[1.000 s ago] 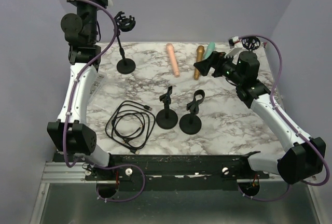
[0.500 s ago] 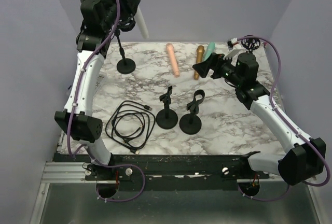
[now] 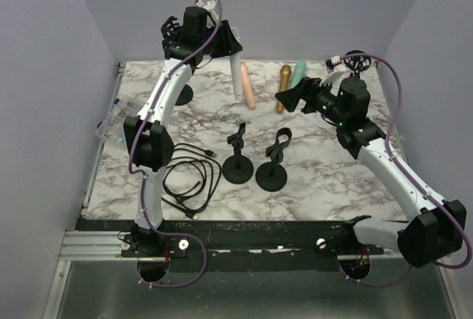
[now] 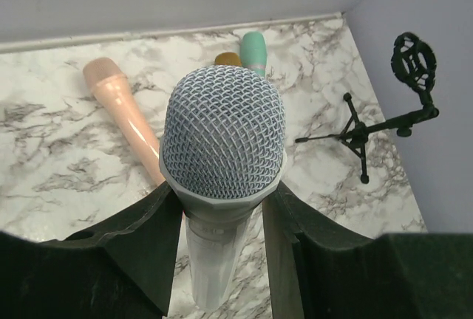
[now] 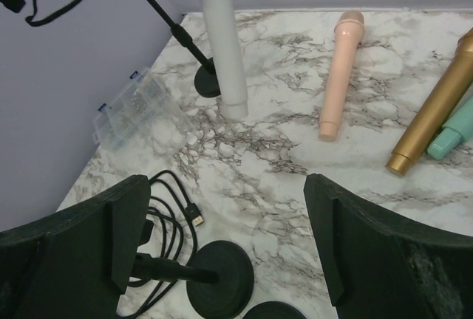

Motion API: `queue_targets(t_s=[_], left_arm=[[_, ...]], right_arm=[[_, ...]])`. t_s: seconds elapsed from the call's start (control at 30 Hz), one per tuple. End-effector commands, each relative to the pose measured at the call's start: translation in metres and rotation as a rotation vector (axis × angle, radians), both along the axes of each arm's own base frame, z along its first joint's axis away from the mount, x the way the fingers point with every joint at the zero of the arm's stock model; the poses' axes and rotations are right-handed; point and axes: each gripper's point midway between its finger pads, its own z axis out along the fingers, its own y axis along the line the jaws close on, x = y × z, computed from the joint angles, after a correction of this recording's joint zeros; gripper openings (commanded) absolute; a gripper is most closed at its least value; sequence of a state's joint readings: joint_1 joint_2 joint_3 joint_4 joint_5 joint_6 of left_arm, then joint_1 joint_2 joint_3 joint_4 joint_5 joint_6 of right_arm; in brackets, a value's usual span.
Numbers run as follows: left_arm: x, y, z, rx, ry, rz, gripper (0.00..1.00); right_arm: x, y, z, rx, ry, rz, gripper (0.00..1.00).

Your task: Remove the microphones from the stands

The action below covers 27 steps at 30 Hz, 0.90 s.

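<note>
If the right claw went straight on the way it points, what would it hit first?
Most likely the white microphone in the left claw. The open right claw aims at it, though depth is unclear.

No lettering, brand or number can be read on the white microphone [image 4: 222, 156] or on anything else. The clear plastic box [image 5: 140, 108] on the bench [image 5: 281, 164] carries small blue marks, too small to make out. The white tag [image 3: 334, 59] at the far right corner is blurred.
</note>
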<state>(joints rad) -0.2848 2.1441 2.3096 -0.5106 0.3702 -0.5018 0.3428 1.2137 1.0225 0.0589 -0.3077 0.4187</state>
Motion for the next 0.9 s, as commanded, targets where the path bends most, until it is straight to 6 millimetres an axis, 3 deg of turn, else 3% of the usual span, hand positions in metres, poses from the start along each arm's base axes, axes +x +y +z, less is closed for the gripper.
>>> queue_targets(t_s=[0.0,0.23,0.4,0.73,0.87], left_arm=[[0.008,-0.023,-0.003,0.0,-0.031,-0.002,0.0],[0.024,-0.03,-0.076,0.031,0.103,0.037,0.0],[0.027,-0.024,-0.12,0.053,0.215,0.11,0.0],[0.039,-0.032,-0.178,0.004,0.312,0.088,0.0],[0.044,-0.032,-0.191,-0.013,0.326,0.082,0.14]], right_arm=[[-0.001,0.001,0.004,0.005,-0.027,-0.012,0.93],[0.003,0.003,-0.003,-0.009,-0.009,-0.014,0.93],[0.006,0.005,-0.007,-0.019,0.003,-0.011,0.93],[0.01,0.004,-0.015,-0.036,0.017,-0.021,0.93],[0.012,0.005,-0.017,-0.038,0.022,-0.023,0.93]])
